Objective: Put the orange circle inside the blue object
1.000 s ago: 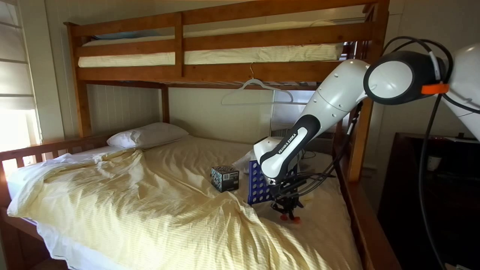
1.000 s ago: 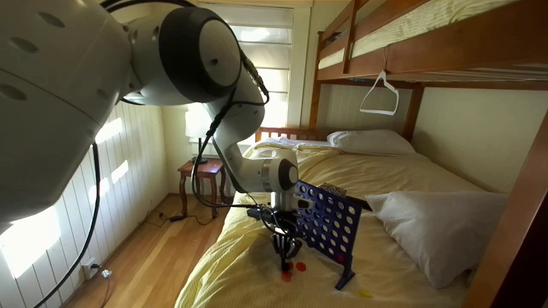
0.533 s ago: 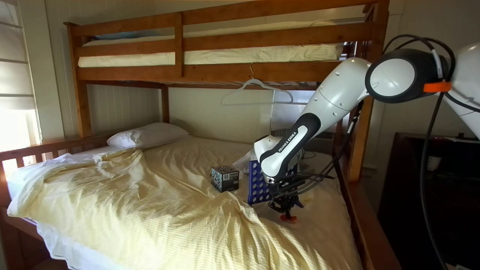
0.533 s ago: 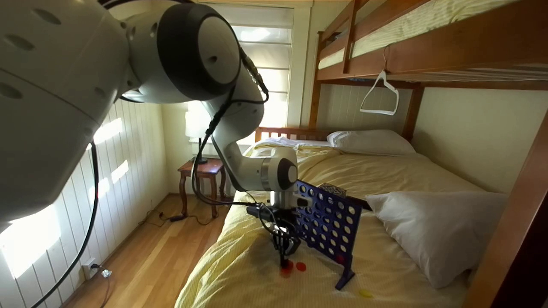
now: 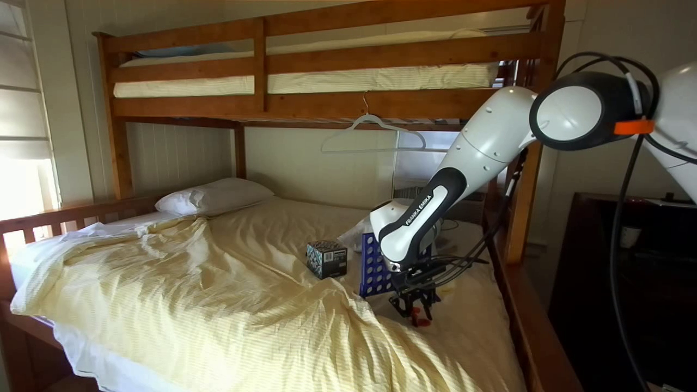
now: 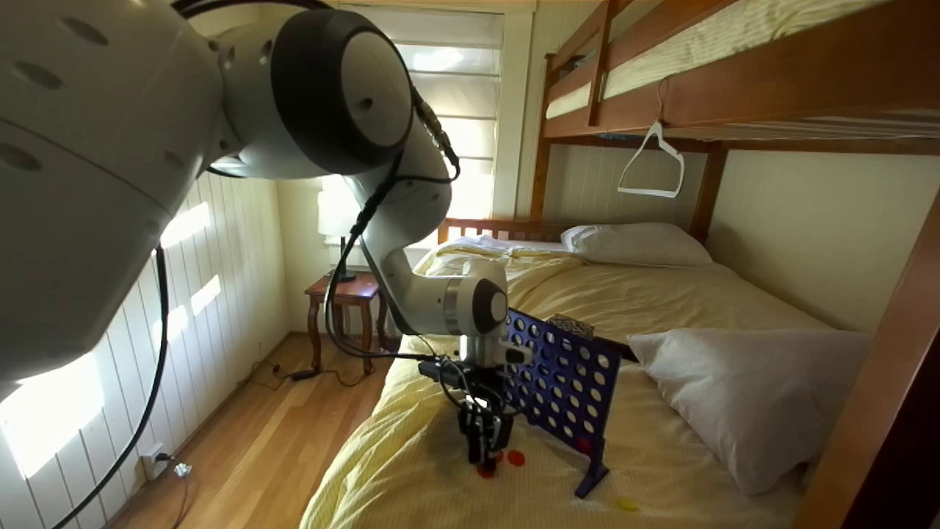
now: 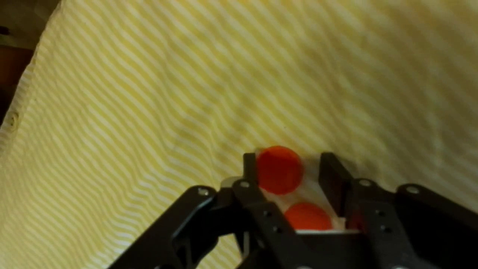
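In the wrist view my gripper (image 7: pixel 287 160) stands open over the bedding, jaws apart on either side of the orange circle (image 7: pixel 280 170). That circle looks flat on the striped sheet, close beside the left finger (image 7: pixel 250 166); whether they touch I cannot tell. Another orange-red token (image 7: pixel 308 216) shows behind it, partly covered by the gripper's body. The blue object (image 6: pixel 568 380), an upright grid with round holes, is beside my gripper in both exterior views, partly hidden by the arm in an exterior view (image 5: pixel 374 264). Red shows at a lower corner of the grid.
A further red token (image 6: pixel 516 458) lies between the gripper and the grid's foot, and a yellow token (image 6: pixel 626 504) beyond that foot. A dark patterned box (image 5: pixel 326 259) and a white pillow (image 6: pixel 749 397) are on the bed. A wooden rail (image 5: pixel 536 332) edges the bed.
The jaws have gone from shut to open around the orange circle within the last half second. The hand has shifted only slightly; the grid and box have stayed put.
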